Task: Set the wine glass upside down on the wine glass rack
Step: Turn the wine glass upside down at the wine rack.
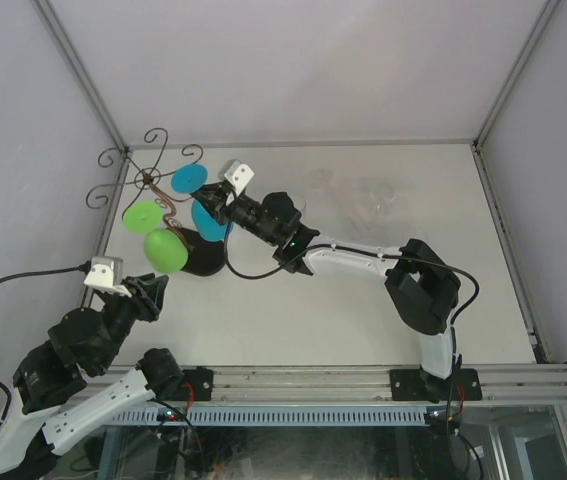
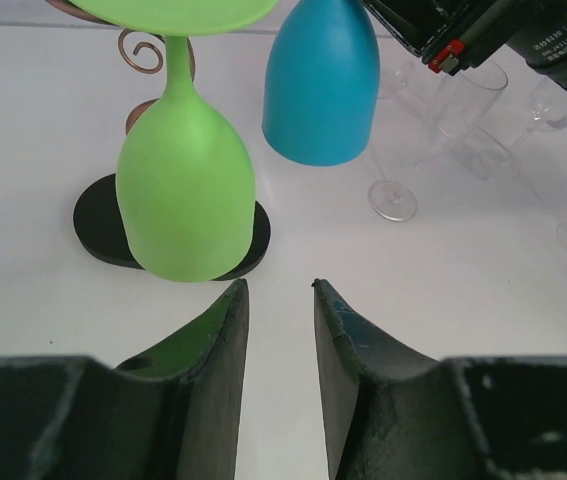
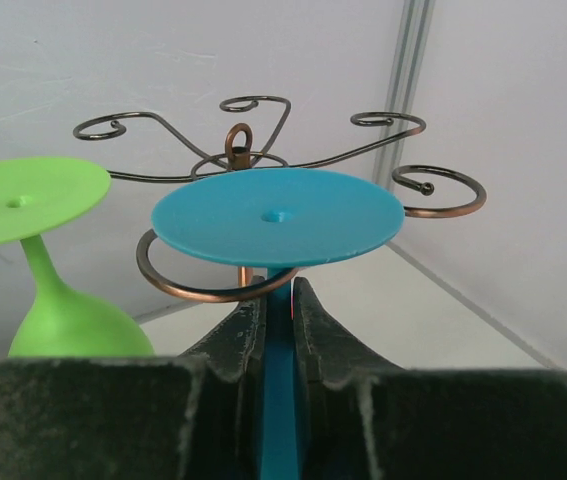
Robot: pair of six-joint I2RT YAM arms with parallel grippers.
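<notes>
At the wine glass rack (image 3: 235, 152), our right claw (image 3: 279, 310) clenches the blue wine glass (image 3: 278, 218) stem; releasing before its foot seats on the scroll arm (image 3: 178, 284) would drop it.

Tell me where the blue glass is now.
The blue glass is upside down at far left in the top view, just right of the green glass, stem pinched in the right gripper, foot over a loop of the rack.

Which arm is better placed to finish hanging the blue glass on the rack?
Right. The right claw grips the inverted blue glass by the stem, foot over a rack scroll. The left claw is open and empty, facing the hung green glass.
</notes>
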